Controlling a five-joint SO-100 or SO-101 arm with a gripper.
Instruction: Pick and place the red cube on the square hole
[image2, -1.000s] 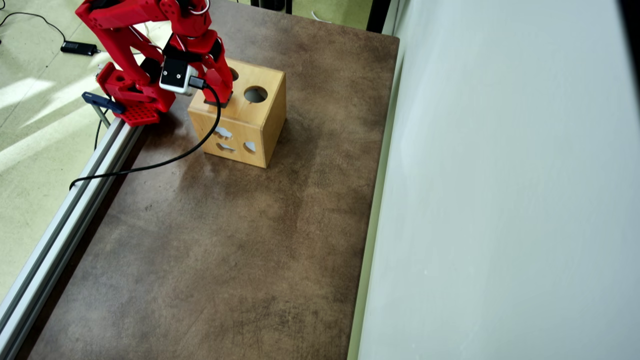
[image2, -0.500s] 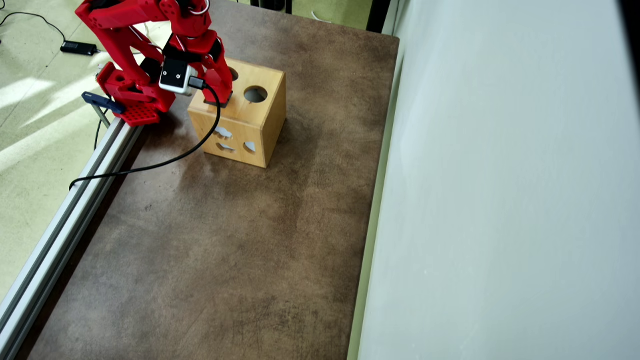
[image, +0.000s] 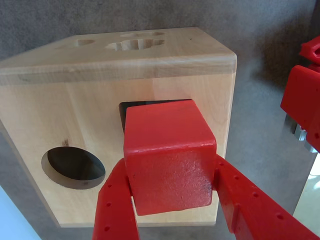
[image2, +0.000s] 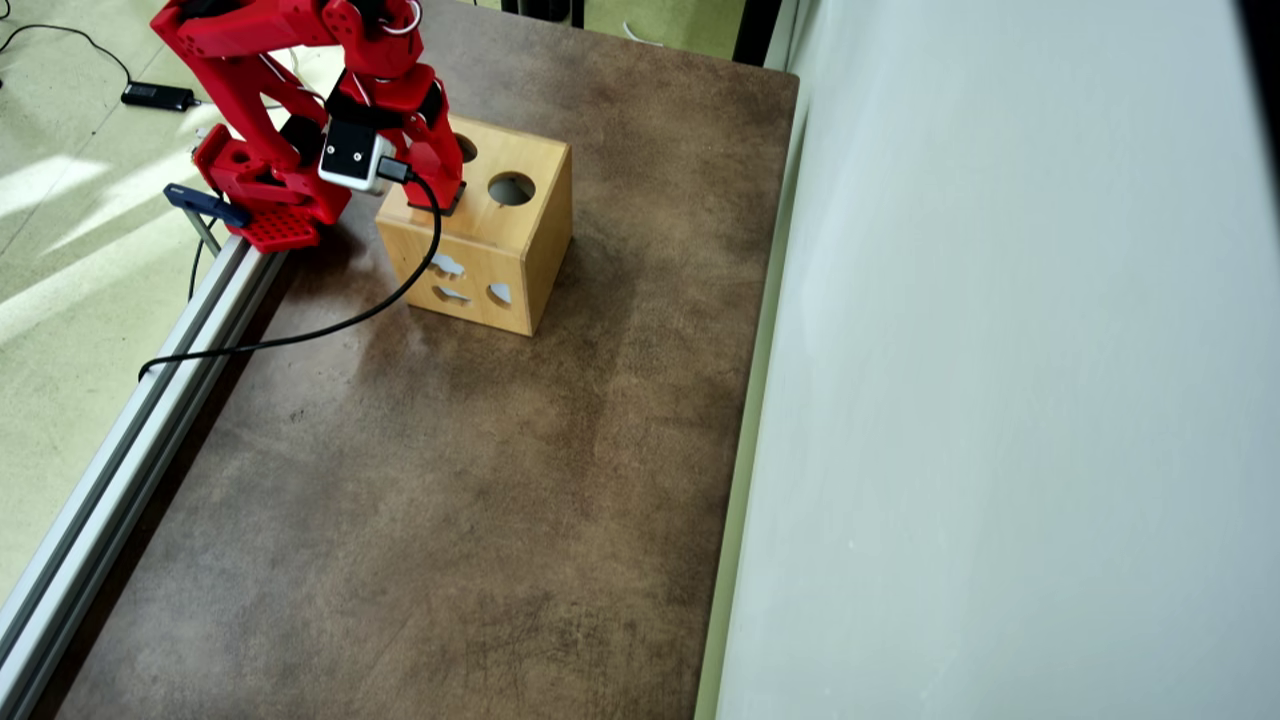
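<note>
In the wrist view my red gripper (image: 172, 172) is shut on the red cube (image: 170, 155), one finger on each side. The cube sits right over the dark square hole (image: 125, 112) in the top face of the wooden box (image: 60, 115) and covers most of it; whether it touches the hole's edge I cannot tell. A round hole (image: 74, 166) lies to the left. In the overhead view the gripper (image2: 438, 190) stands over the box (image2: 520, 250) top; the cube is hidden by the arm there.
The box stands on a brown table (image2: 450, 480) near the arm's base (image2: 265, 195). A black cable (image2: 300, 335) runs from the wrist camera across the table's left edge, along an aluminium rail (image2: 120, 440). A white wall (image2: 1000, 400) bounds the right side.
</note>
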